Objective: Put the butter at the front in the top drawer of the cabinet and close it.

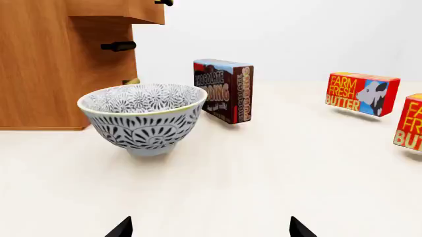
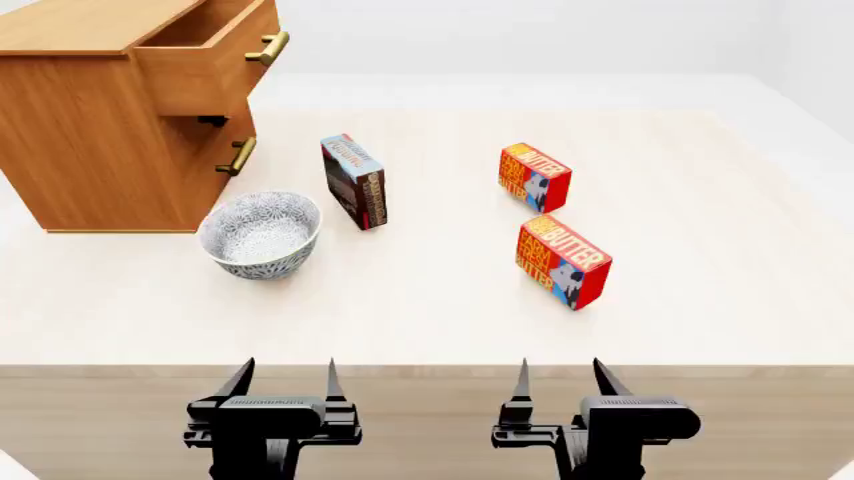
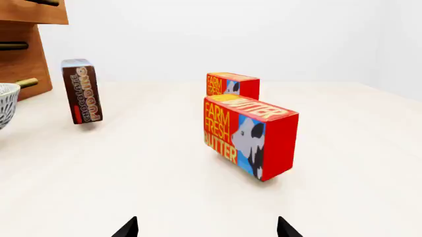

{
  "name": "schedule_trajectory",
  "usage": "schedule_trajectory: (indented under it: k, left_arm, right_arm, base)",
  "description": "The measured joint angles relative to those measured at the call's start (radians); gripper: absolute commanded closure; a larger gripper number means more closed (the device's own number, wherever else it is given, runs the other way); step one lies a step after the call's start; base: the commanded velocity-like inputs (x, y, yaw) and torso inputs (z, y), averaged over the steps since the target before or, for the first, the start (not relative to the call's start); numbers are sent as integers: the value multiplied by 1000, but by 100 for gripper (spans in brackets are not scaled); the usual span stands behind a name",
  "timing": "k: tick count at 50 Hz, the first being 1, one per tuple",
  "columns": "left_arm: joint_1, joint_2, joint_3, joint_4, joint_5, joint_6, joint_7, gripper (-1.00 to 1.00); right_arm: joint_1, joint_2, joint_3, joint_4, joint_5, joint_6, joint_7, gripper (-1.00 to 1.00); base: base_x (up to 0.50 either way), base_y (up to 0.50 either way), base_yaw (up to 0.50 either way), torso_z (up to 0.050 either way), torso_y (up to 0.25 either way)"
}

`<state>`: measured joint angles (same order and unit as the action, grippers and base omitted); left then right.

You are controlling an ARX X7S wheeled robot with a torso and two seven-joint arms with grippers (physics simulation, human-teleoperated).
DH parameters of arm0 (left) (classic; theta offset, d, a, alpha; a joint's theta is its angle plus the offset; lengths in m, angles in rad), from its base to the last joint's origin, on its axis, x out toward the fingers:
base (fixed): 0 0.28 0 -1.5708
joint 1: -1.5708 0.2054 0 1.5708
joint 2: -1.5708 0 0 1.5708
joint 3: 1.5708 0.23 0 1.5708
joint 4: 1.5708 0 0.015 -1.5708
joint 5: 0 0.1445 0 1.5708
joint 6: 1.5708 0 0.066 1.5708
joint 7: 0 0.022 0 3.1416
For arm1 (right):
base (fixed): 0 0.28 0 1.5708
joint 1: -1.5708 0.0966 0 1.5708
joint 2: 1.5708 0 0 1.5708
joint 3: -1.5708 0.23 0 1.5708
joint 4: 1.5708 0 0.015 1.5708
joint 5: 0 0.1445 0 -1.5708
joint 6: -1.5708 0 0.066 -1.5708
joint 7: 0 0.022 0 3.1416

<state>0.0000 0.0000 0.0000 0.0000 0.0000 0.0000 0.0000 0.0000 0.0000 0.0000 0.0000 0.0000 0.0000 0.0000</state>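
Note:
The butter at the front (image 2: 563,263) (image 3: 250,135) is a red box standing on edge on the table, right of centre. An identical butter box (image 2: 534,176) (image 3: 232,86) (image 1: 362,93) stands behind it. At the back left stands the wooden cabinet (image 2: 80,140) (image 1: 46,74), and its top drawer (image 2: 214,55) is pulled out, showing a plain wooden inside. My left gripper (image 2: 284,381) (image 1: 210,228) and right gripper (image 2: 561,379) (image 3: 206,227) are both open and hold nothing. They hover at the table's near edge, the right one in line with the front butter.
A patterned grey bowl (image 2: 262,234) (image 1: 142,116) sits in front of the cabinet. A blue and brown chocolate pudding box (image 2: 354,182) (image 1: 224,90) (image 3: 82,91) stands upright beside it. The pale table (image 2: 427,310) ends in a wooden front edge just ahead of the grippers.

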Motion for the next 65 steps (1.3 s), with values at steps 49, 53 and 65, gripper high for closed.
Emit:
schedule_trajectory:
  k: [49, 53, 65]
  left_arm:
    - [-1630, -89, 59, -636, 58, -861, 98, -100]
    - [-1732, -89, 69, -767, 55, -818, 104, -100]
    - [-1772, -95, 82, -739, 42, -854, 123, -100]
  right_arm:
    - [1373, 136, -83, -83, -57, 1332, -193, -100]
    - [1444, 129, -62, -30, -51, 1333, -193, -100]
    - [1524, 105, -7, -27, -27, 1355, -195, -100]
  base:
    - [0, 0, 0, 0, 0]
    - [330, 0, 0, 0, 0]
    - [500, 0, 0, 0, 0]
